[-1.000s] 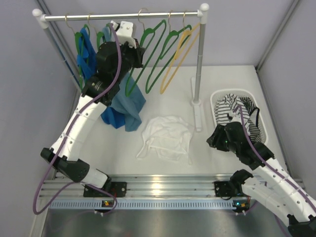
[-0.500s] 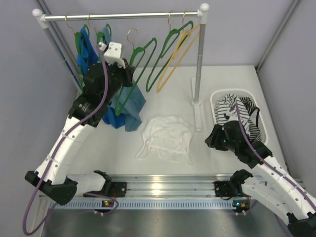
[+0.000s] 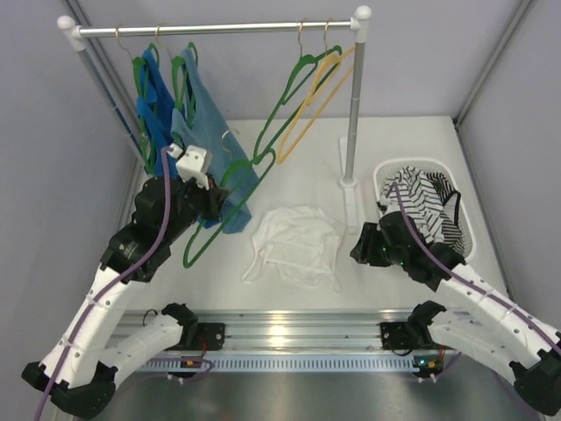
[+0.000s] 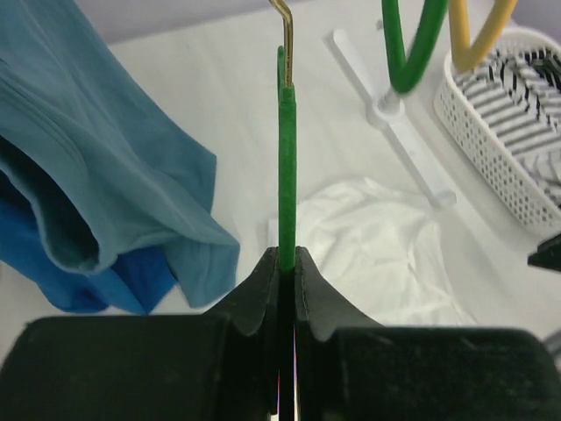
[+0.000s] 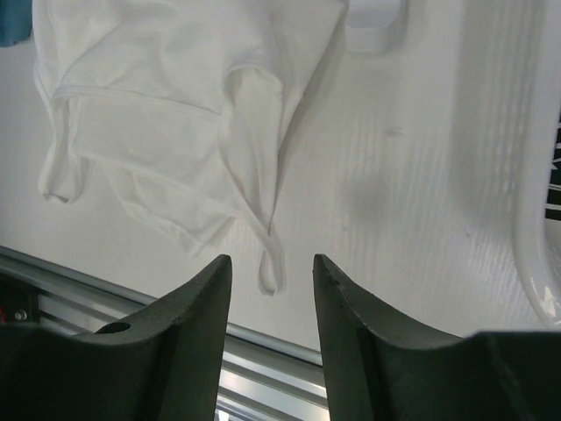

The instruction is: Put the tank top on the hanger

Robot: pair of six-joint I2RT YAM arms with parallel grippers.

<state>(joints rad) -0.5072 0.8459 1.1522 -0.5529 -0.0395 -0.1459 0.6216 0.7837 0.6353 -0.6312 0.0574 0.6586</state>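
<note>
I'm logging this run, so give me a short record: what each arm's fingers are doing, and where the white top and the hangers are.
left fingers: shut on a thin green plastic hanger, its hook off the metal rail
right fingers: open, over a strap of the white tank top
white tank top: crumpled on the table, on no hanger
rail: two blue tops hung; bare green hanger and yellow hanger
white basket: holds striped garment

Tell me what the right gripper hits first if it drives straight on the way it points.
Probably the tank top: one loose strap lies centred ahead of the right gripper, whose jaws stand open. The table is just beneath it; depth is hard to judge.
</note>
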